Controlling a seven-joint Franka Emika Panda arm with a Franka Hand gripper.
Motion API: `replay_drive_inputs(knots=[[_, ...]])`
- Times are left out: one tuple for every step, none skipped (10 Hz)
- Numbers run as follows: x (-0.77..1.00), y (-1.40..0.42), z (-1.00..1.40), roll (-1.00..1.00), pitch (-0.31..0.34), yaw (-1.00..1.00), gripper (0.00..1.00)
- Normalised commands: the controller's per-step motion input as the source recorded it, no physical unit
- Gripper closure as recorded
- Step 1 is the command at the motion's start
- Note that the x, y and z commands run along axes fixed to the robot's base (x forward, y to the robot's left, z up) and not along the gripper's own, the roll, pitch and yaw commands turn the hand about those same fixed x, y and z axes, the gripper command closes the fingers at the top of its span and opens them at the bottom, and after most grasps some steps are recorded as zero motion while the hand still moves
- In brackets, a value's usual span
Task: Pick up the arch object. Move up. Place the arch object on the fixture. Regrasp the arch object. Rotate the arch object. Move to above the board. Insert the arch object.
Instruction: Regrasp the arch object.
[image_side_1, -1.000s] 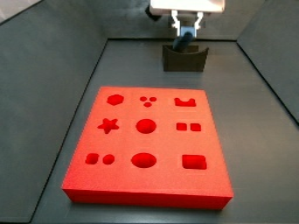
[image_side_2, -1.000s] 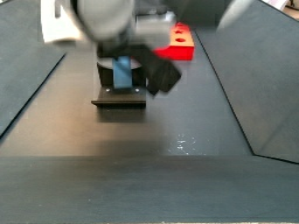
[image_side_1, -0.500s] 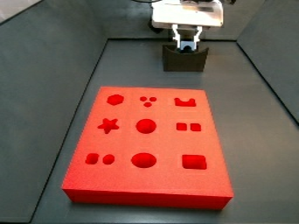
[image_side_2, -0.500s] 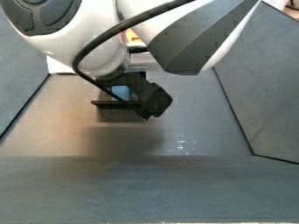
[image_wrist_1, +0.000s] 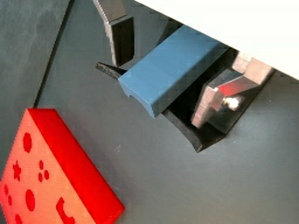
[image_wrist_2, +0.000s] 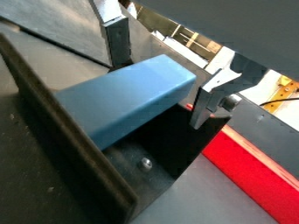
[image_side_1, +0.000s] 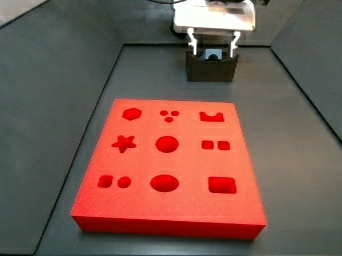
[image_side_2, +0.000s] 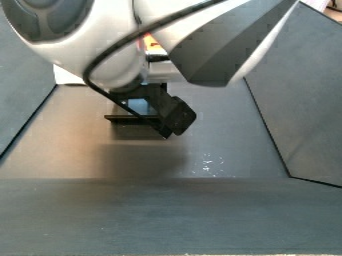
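Arch object (image_wrist_1: 172, 72) resting in the notch of the fixture (image_wrist_1: 201, 134), gripper (image_wrist_1: 176, 66) spread around it (silver fingers (image_wrist_1: 117, 35) flanking, apparently clear of the block), board (image_side_1: 168, 164) lying nearer on the desk (image_side_1: 301, 190)

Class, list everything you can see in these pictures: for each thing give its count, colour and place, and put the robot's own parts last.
Board: one, bright red-orange, lying flat on the floor in the middle, with recessed cutouts in its top.
Fixture: one, dark, on the floor at the far end beyond the board.
Arch: one, blue-grey block, lying in the fixture's notch, between the claw's fingers.
Floor: one, dark grey, under everything, with sloping walls at the sides.
Claw: one, silver fingers with dark pads, right above the fixture; the fingers stand either side of the arch, seemingly with gaps, so it looks open.
Arm: one, white and grey, filling the upper part of a side view.
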Motion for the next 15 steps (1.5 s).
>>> replay_drive_inputs(knots=[[0.00, 0.00, 1.00, 0.03, -0.061, 0.00, 0.00], [-0.03, 0.00, 1.00, 0.03, -0.056, 0.02, 0.00], [-0.04, 0.00, 1.00, 0.02, -0.054, 0.04, 0.00], [-0.05, 0.00, 1.00, 0.01, -0.050, 0.05, 0.00], [-0.05, 0.00, 0.85, 0.00, -0.043, 0.06, 0.00], [-0.05, 0.00, 0.73, -0.01, -0.037, 0.06, 0.00], [-0.04, 0.00, 0.47, -0.02, -0.030, 0.06, 0.00], [-0.05, 0.00, 0.28, -0.03, -0.025, 0.06, 0.00], [-0.14, -0.80, 0.80, 1.00, 0.051, 0.02, 0.00], [-0.12, -0.77, 0.68, 1.00, 0.050, 0.02, 0.00], [-0.11, -0.60, 0.48, 1.00, 0.041, 0.02, 0.00], [-0.10, -0.49, 0.35, 1.00, 0.037, 0.02, 0.00], [-0.05, -0.26, 0.09, 1.00, 0.033, 0.02, 0.00], [-0.02, -0.09, 0.04, 1.00, 0.035, 0.02, 0.00], [0.00, -0.04, 0.03, 1.00, 0.039, 0.02, 0.00]])
